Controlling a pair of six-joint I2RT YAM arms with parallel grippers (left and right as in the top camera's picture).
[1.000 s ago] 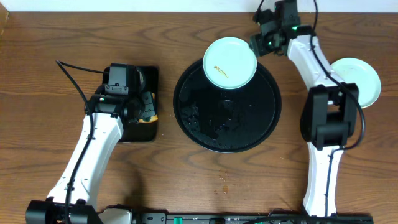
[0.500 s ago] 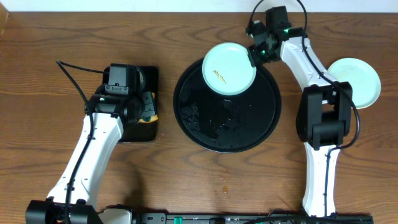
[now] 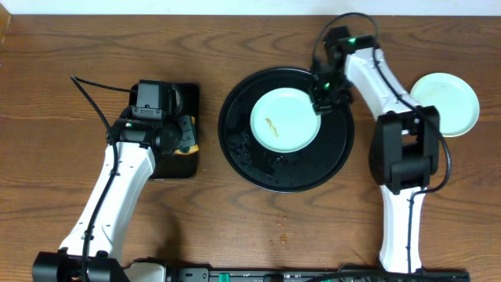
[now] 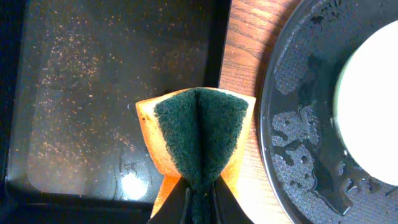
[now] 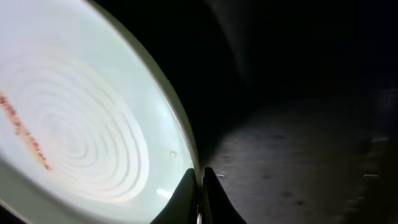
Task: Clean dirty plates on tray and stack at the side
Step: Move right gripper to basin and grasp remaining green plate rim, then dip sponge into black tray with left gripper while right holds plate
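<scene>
The large round black glossy tray (image 3: 301, 178) fills the overhead centre. A pale mint-blue round plate (image 3: 285, 119) (one thin brown smear) lies in its upper half — the right gripper (image 3: 322, 92) clenched on the plate's right-hand rim. At frame left, the left gripper (image 4: 198, 186) pinches a folded orange-and-green sponge (image 4: 200, 134).

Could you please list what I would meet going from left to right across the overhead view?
Small rectangular black tray → large round black tray → pale mint plate on the bare wood.
</scene>
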